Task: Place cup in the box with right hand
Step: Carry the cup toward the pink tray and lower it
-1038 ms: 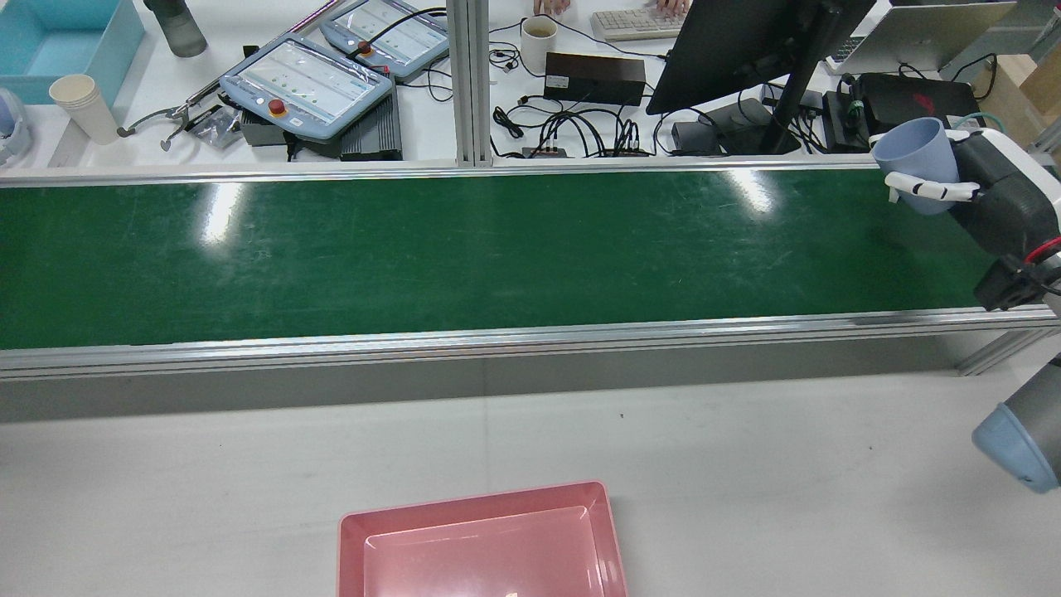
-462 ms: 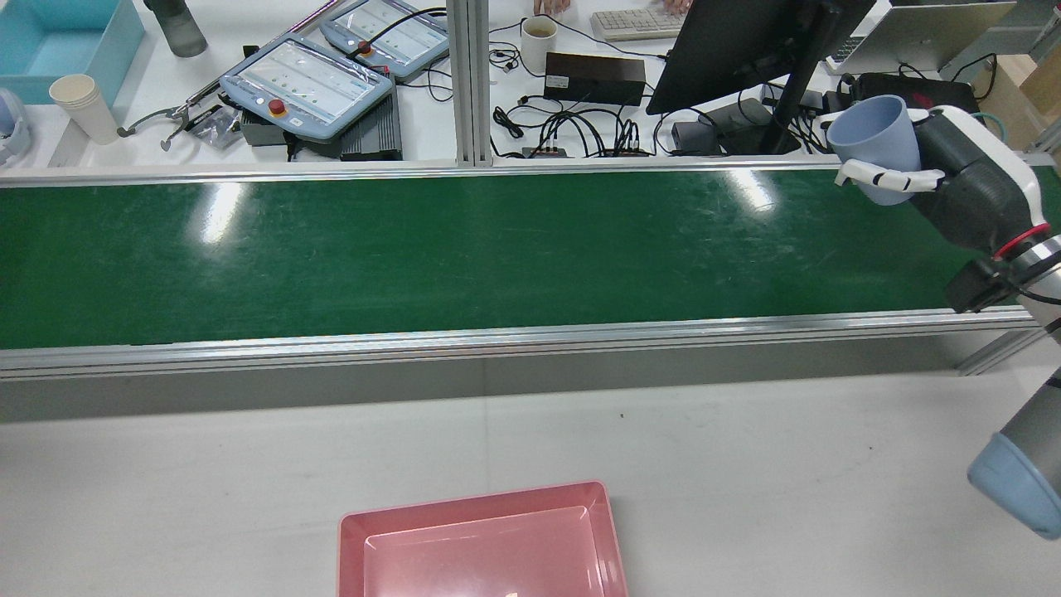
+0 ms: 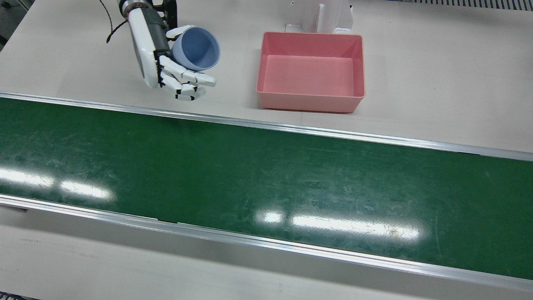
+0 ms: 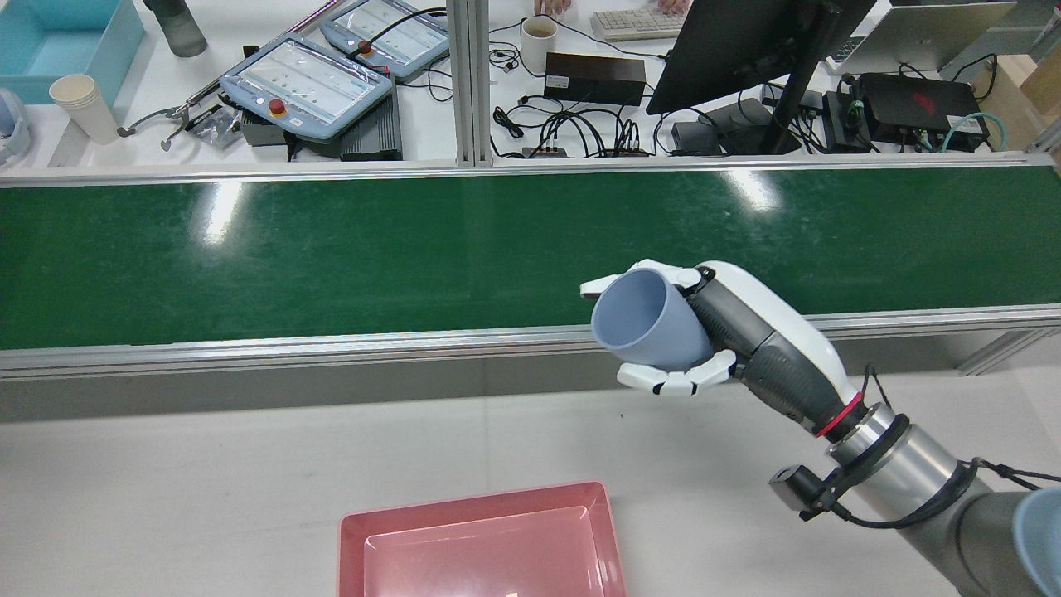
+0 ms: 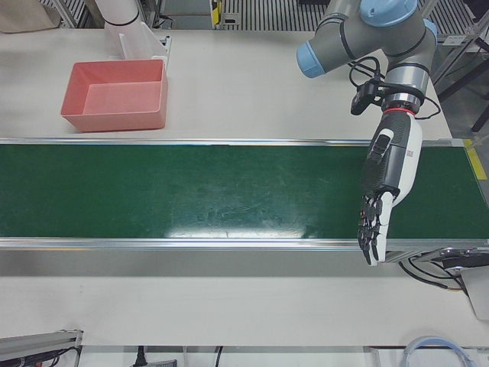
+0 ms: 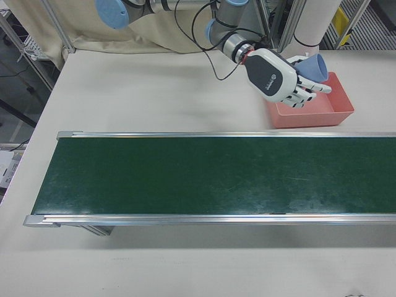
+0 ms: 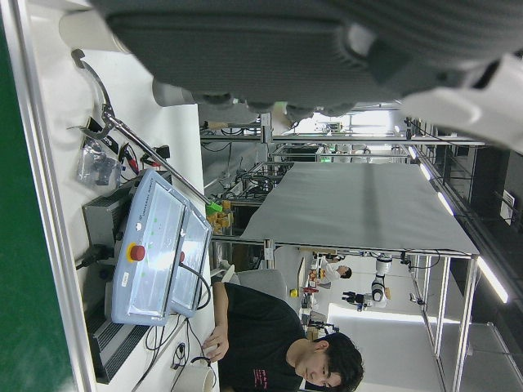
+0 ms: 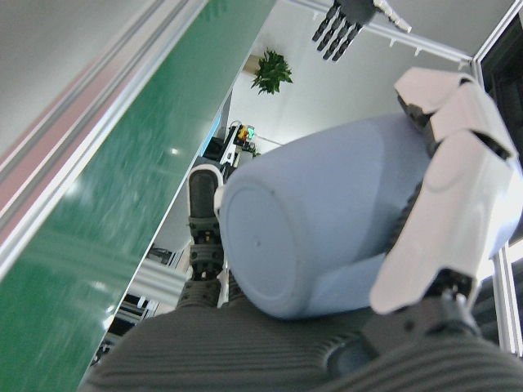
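Observation:
My right hand (image 4: 746, 332) is shut on a pale blue cup (image 4: 642, 319), which lies tipped on its side with its mouth facing the view's left. It hovers over the near rail of the green belt. From the front, the cup (image 3: 198, 48) in the right hand (image 3: 158, 54) hangs above the white table, left of the pink box (image 3: 308, 102) and apart from it. The box (image 4: 472, 496) stands empty. The right hand view shows the cup's base (image 8: 319, 229) wrapped by fingers (image 8: 458, 212). My left hand (image 5: 382, 191) stretches open and flat over the belt's other end.
The green conveyor belt (image 3: 266, 179) crosses the table between aluminium rails. Beyond it stands a desk with teach pendants (image 4: 307, 83), a monitor (image 4: 746, 41), cables, a paper cup (image 4: 83, 108) and a blue bin (image 4: 58, 41). A person sits there.
My right hand has carried the cup from the belt's far right end toward the near side and the view's left, raising it and tipping it onto its side.

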